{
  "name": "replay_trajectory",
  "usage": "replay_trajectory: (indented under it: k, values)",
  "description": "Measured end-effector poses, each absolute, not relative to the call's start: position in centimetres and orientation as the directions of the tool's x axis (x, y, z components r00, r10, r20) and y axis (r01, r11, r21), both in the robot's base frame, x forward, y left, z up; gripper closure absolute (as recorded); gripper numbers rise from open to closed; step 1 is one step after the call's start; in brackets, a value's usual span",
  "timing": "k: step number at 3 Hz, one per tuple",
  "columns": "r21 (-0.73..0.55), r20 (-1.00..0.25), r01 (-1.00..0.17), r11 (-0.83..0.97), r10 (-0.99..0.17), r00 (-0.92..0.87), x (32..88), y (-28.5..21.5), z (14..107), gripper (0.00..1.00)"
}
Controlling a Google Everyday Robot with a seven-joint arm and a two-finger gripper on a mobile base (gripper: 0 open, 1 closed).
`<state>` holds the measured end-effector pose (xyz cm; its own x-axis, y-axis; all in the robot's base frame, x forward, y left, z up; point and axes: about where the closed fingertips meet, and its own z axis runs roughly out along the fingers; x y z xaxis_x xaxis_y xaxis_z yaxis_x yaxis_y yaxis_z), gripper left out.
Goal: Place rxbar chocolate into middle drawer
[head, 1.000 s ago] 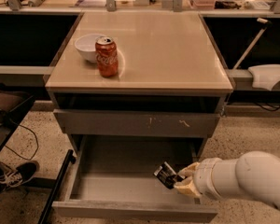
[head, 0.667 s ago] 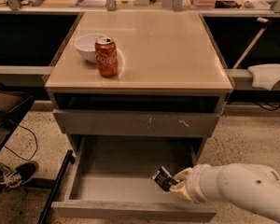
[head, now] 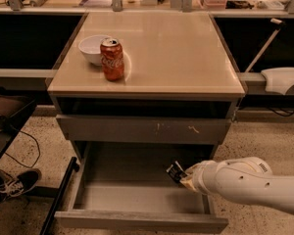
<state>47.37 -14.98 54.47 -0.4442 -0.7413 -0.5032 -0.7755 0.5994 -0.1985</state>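
Note:
The middle drawer (head: 122, 195) is pulled open below the table, showing a smooth grey floor and a plain front panel. My gripper (head: 180, 176) reaches in from the right on a white arm and hovers over the drawer's right side, above the floor. It is shut on the rxbar chocolate (head: 175, 171). Only a short black end of the bar with pale marks sticks out to the left. The rest of the bar is hidden in the gripper.
A red soda can (head: 112, 58) and a white bowl (head: 92, 48) stand at the front left of the beige tabletop (head: 186, 53). A closed grey drawer front with pale scratches (head: 157, 129) sits above the open drawer. A dark bar (head: 59, 195) and a shoe (head: 14, 182) lie on the floor at the left.
My gripper with the bar dipped slightly left and down, then moved lower and farther back over the drawer's right side. The can, bowl and drawer have not moved.

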Motion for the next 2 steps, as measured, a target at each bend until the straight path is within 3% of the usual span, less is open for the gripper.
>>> replay_trajectory:
  k: [2]
  values:
    - [-0.217, -0.503, -0.769, 0.601, -0.744, -0.44, 49.0, -16.2, 51.4, 1.0]
